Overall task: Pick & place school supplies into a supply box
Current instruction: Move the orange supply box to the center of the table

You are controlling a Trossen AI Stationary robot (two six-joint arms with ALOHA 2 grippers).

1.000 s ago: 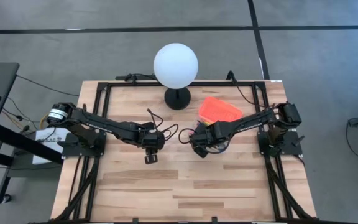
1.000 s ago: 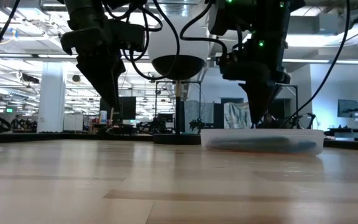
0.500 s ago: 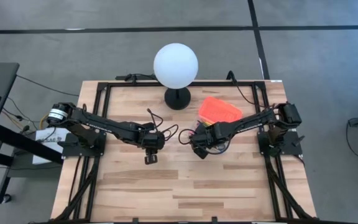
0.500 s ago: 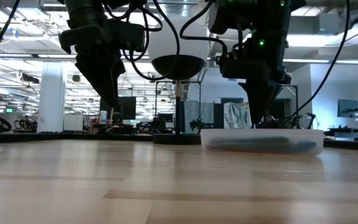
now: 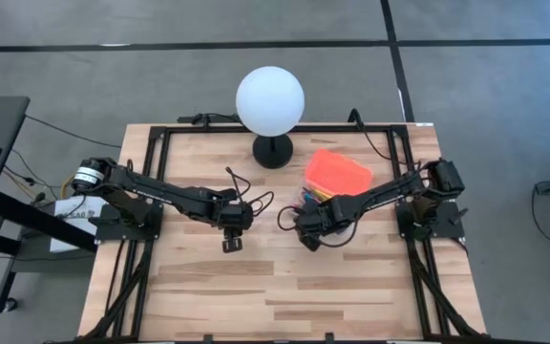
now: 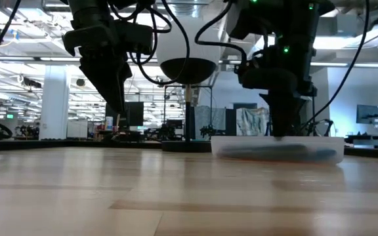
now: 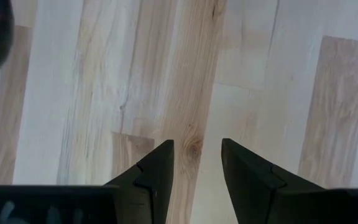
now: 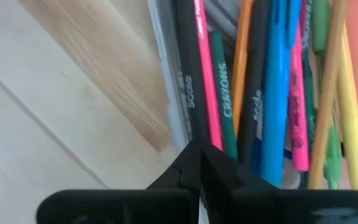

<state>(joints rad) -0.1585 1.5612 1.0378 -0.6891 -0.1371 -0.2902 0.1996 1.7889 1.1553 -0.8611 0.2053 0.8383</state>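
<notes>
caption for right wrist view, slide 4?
Shut right gripper poised at the clear supply box packed with pens.

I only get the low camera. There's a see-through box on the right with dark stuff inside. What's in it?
Observer: Pens, pencils and markers: pink, blue, green, orange, black.
Operator: Does the box have a lid?
Observer: Yes, an orange lid, lying open behind the box.
Operator: Is the gripper over it holding something?
Observer: No, the right gripper is shut and empty.
Operator: And the other one?
Observer: The left gripper is open over bare table.
</notes>
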